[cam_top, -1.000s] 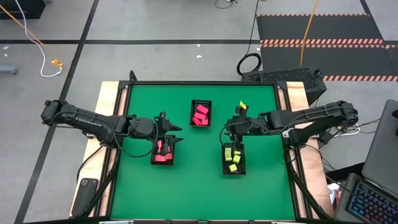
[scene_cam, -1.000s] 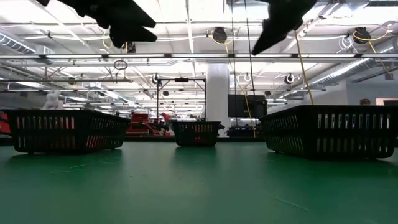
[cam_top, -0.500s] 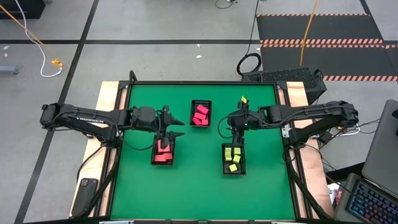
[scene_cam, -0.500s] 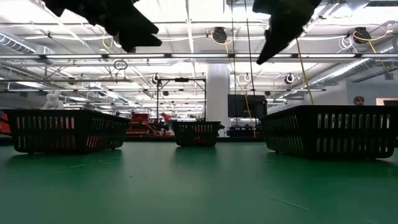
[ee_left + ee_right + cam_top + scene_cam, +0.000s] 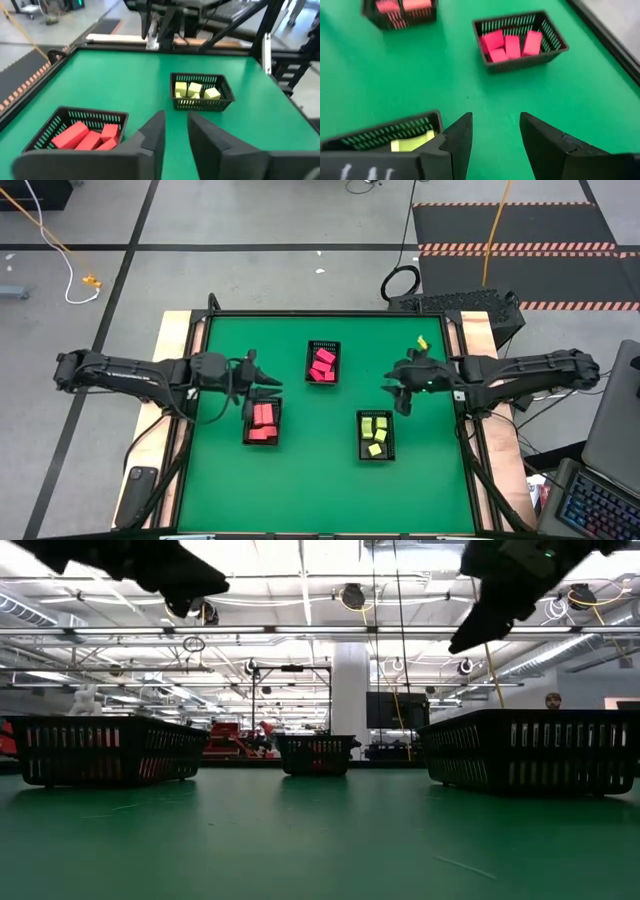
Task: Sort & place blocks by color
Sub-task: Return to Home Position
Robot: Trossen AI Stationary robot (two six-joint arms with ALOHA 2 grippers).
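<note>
Every block is binned. The pink-red blocks [image 5: 321, 365] sit in the far bin [image 5: 323, 343], the salmon blocks [image 5: 263, 418] in the near-left bin [image 5: 246, 420], and the yellow blocks [image 5: 375, 430] in the near-right bin [image 5: 361, 435]. The green mat [image 5: 320, 480] is bare between the three bins, with a broad open strip along the near edge and free lanes down both sides.

My left gripper [image 5: 268, 380] hangs over the mat just beyond the near-left bin's far rim. Its fingers are a narrow gap apart and hold nothing. That arm runs almost flat in from the left, with the elbow out past the wooden rail [image 5: 172, 340].

My right gripper [image 5: 396, 388] hangs over open mat, farther back than the near-right bin and toward the right edge. Its fingers are partly open and empty. That arm stretches long and level across the right rail. From table height, both grippers sit high, well above the bin rims.
</note>
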